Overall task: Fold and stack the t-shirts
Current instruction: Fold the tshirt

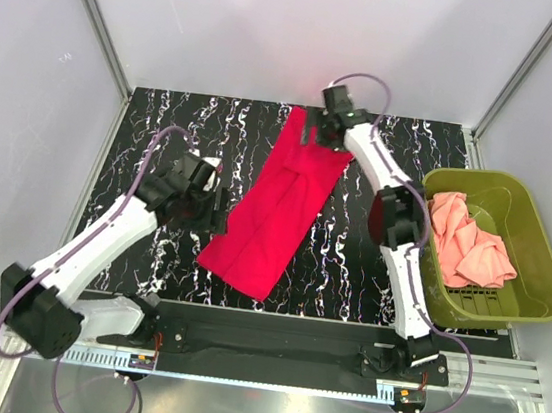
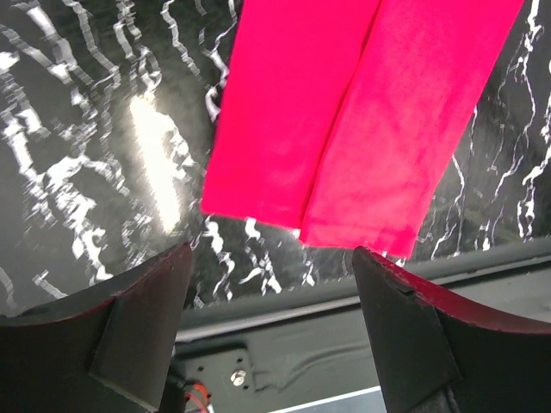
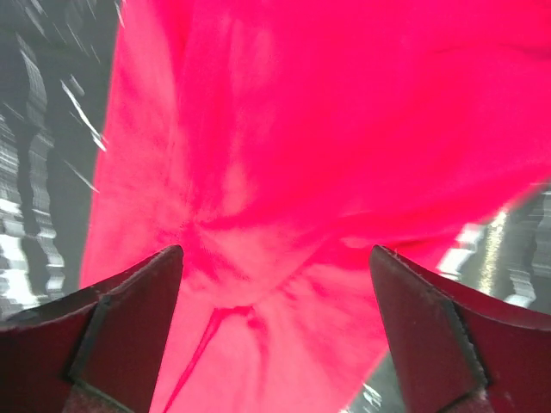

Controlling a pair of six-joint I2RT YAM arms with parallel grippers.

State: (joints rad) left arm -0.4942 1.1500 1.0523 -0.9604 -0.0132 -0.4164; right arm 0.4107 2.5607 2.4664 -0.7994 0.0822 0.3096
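Note:
The crimson red t-shirt (image 1: 282,202) lies folded into a long narrow strip, running diagonally across the black marbled table (image 1: 165,122). Its near hem shows in the left wrist view (image 2: 362,112). My left gripper (image 1: 199,200) hovers open just left of the strip, with nothing between its fingers (image 2: 146,318). My right gripper (image 1: 317,131) is open over the shirt's far end, red cloth (image 3: 275,172) filling the space below its fingers (image 3: 129,310). The pale salmon-pink t-shirt (image 1: 463,240) sits crumpled in the basket.
An olive-green plastic basket (image 1: 534,238) stands at the table's right edge. White walls enclose the table on three sides. A black rail (image 1: 279,343) with the arm bases runs along the near edge.

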